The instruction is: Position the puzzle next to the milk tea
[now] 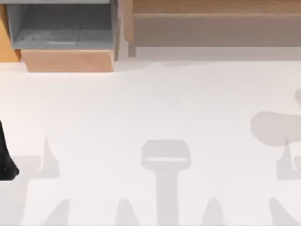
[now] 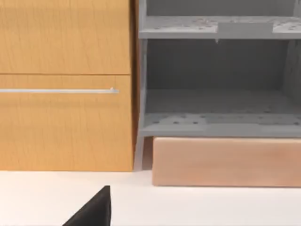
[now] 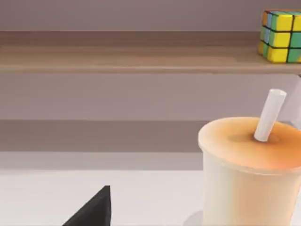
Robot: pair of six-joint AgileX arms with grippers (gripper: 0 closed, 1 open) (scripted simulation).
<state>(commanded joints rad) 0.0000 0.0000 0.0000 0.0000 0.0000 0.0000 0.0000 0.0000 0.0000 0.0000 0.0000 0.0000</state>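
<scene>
Puzzle point(image 3: 281, 36): sits on a brown shelf point(image 3: 131, 52) behind and above the milk tea, seen from the right wrist camera. Well apart from the cup, not yet next to it.

Milk tea point(image 3: 251, 181): pale cup standing on the white table point(image 1: 150, 113), white straw point(image 3: 269, 115) leaning out of its orange-tinted top.

Left arm: dark tip point(image 1: 5, 160) at the table's left edge in the top view, looks parked. It faces a wooden cabinet point(image 2: 66, 84) and a grey open shelf unit point(image 2: 218, 80). Jaws: cannot tell.

Right arm: its camera looks toward the cup and shelf; a dark finger tip point(image 3: 94, 209) shows low in that view. Jaws: cannot tell.

Stage, as judged: reach not begun; cube untouched.

Risk 1: the cup stands between arm and cube, so a straight reach could clip the straw or tip the drink.

Risk 2: cube may lie close to the shelf's front edge; a nudge before closing could push it off.

Risk 3: setting the cube down too close could bump the cup.
</scene>
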